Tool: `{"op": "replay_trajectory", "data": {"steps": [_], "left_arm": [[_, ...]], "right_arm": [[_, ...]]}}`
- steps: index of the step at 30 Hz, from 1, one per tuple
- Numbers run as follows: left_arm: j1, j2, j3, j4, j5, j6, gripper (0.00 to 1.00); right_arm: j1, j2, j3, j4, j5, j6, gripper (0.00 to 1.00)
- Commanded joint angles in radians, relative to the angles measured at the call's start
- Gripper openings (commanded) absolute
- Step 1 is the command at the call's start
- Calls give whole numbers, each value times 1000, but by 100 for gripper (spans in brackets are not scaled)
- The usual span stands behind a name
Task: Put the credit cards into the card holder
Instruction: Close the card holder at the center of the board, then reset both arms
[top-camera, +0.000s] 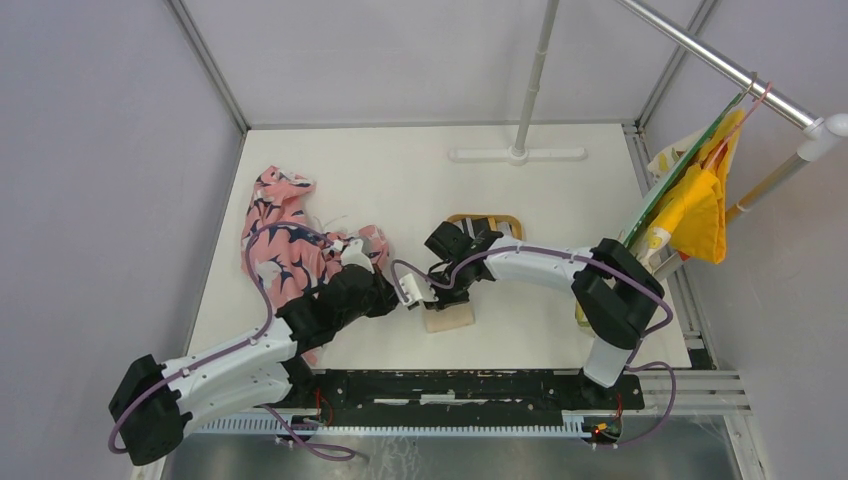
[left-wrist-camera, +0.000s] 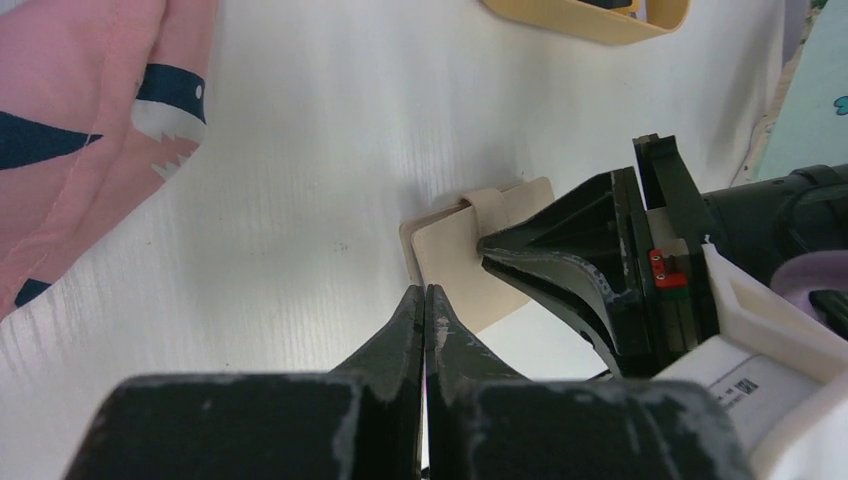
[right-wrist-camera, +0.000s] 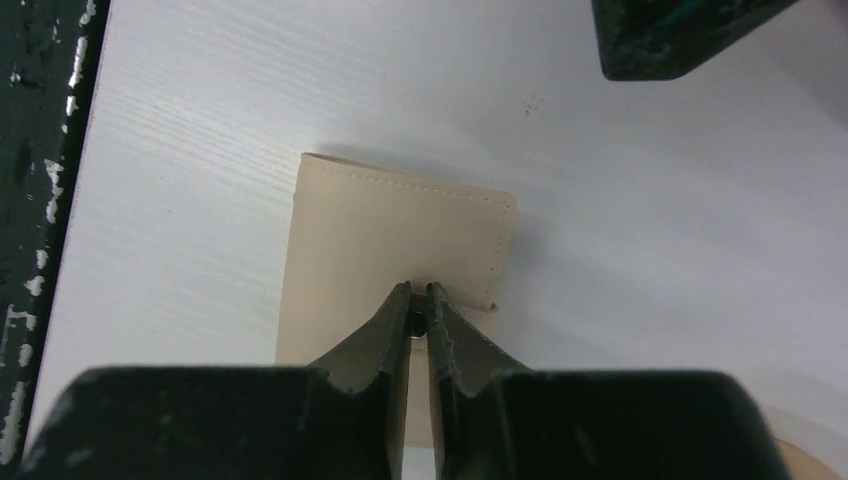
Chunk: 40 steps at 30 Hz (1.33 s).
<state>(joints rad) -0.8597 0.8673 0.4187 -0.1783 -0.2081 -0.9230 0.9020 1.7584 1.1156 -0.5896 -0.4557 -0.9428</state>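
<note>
Right gripper (right-wrist-camera: 418, 300) pinched nearly closed on the small tab (left-wrist-camera: 490, 205) at the edge of the card holder (right-wrist-camera: 390, 225), folded shut, flat on the tabletop (right-wrist-camera: 650, 200) at centre of the overhead frame. Left gripper (left-wrist-camera: 425, 295) clenched on nothing, tips just beside the holder's corner. Best done by pinning the cover with the closed left tips, then peeling the tab up gently along its fold, never dragging the holder sideways. Keep the pull low and steady. Credit cards not identifiable; dark shapes in the wooden-rimmed tray (top-camera: 485, 215), upper centre.
</note>
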Motion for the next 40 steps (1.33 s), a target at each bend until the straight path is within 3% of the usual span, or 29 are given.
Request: {"op": "replay_trajectory", "data": {"steps": [1,5,8,10,13,17,19,21,26,29,31,40], "left_arm": [[1,-43,7,19,-23,55,2],[1,-82,44,-2,-32,102,2],[1,-131,75,-24,-50,145,3],[1,-164,104,-47,-68,179,11],[1,-189,174,-86,-104,249,35],[1,-175,318,-156,-151,360,83],[0,-152,392,-194,-178,403,97],[1,-127,466,-231,-191,444,100],[1,-107,605,-284,-185,504,100],[1,-107,675,-316,-170,527,100],[1,-109,713,-339,-157,539,100],[0,-141,722,-343,-116,539,100]], "right_arm": [[-24,-25,31,-73,-24,-16,23],[-55,-101,124,-165,-127,-72,39],[-87,-179,128,-179,-116,-69,53],[-117,-272,87,-138,-73,-61,65],[-183,-411,33,-45,-8,11,98],[-288,-559,60,86,135,267,98],[-299,-618,80,126,244,353,98],[-307,-688,88,159,283,404,98],[-357,-778,198,90,204,459,98],[-383,-828,223,149,341,658,98],[-408,-853,240,150,361,699,98],[-489,-896,237,144,288,714,98]]}}
